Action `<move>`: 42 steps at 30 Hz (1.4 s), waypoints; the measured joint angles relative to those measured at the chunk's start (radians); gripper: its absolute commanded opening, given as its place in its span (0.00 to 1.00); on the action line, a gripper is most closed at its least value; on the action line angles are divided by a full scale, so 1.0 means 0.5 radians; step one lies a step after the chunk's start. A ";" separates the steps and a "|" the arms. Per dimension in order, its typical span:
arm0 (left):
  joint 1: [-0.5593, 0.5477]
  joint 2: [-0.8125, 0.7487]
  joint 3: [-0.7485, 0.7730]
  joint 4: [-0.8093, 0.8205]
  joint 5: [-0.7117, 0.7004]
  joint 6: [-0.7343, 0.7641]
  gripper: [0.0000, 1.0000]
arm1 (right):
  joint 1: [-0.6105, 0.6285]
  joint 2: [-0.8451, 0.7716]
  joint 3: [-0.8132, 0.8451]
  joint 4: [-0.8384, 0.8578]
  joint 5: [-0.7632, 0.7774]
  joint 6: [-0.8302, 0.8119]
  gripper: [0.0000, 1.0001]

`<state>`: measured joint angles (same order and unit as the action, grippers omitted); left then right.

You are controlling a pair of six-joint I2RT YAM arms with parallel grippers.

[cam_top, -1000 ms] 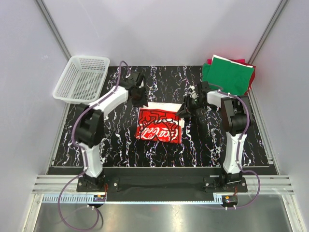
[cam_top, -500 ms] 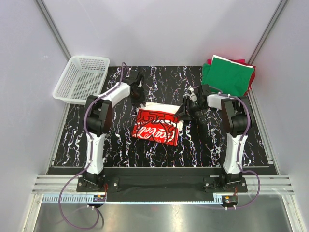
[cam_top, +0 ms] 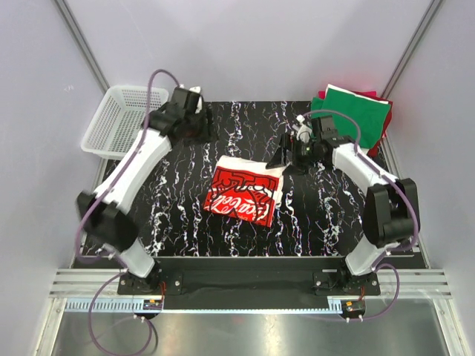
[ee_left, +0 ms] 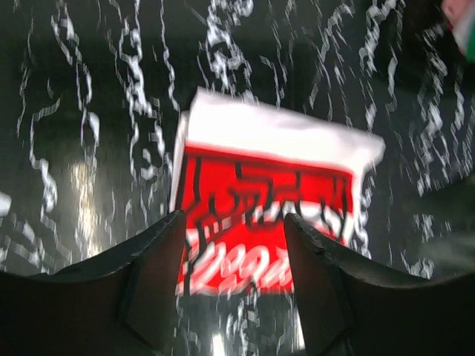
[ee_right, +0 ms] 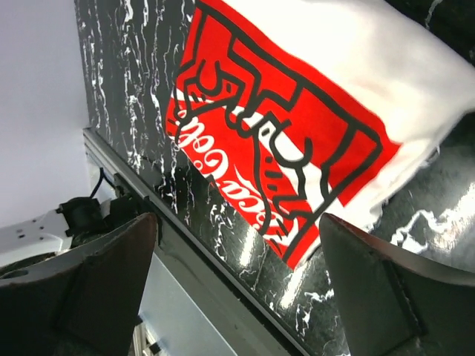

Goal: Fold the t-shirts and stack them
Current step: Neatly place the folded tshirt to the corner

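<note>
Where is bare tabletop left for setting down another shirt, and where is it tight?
Bare table runs along the near edge, in front of the folded Coca-Cola t-shirt, and at far centre between the left pincer and right pincer. Crowded: the far right corner, with the green and red t-shirt stack.

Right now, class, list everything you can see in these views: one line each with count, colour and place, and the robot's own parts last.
printed t-shirt: one, cream-white with red print, folded, middle of the table
green t-shirt: one, green, folded, far right corner, on top of the red one
red t-shirt: at least one, red, under the green one, only edges showing
basket: one, white mesh, far left corner
table: one, black with white veining
left pincer: one, dark, open, holding nothing, far side near the basket
right pincer: one, dark, open, holding nothing, by the printed t-shirt's far right corner
</note>
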<state>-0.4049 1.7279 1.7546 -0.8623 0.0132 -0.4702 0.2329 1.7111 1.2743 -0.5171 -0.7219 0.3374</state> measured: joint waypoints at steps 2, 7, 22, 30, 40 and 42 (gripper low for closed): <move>-0.036 -0.261 -0.189 -0.021 -0.018 0.000 0.61 | -0.002 -0.102 -0.118 0.024 0.063 -0.004 0.99; -0.148 -0.761 -0.809 -0.012 -0.120 0.016 0.61 | -0.018 -0.048 -0.433 0.076 0.211 0.011 0.99; -0.155 -1.584 -1.527 -0.217 -0.569 0.105 0.64 | -0.035 0.175 -0.643 0.639 0.250 0.519 0.79; -0.156 -1.666 -1.598 -0.167 -0.651 0.105 0.65 | 0.136 0.235 -0.872 1.320 0.372 0.989 0.44; -0.156 -1.733 -1.600 -0.156 -0.710 0.103 0.68 | 0.189 0.275 -1.172 1.983 0.392 1.166 0.00; -0.156 -1.747 -1.600 -0.156 -0.719 0.102 0.68 | 0.193 0.252 -1.050 1.769 0.433 1.053 0.00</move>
<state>-0.4828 0.8543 0.9546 -0.9405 -0.3462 -0.4191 0.3294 1.8370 0.7494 0.3676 -0.5053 0.8639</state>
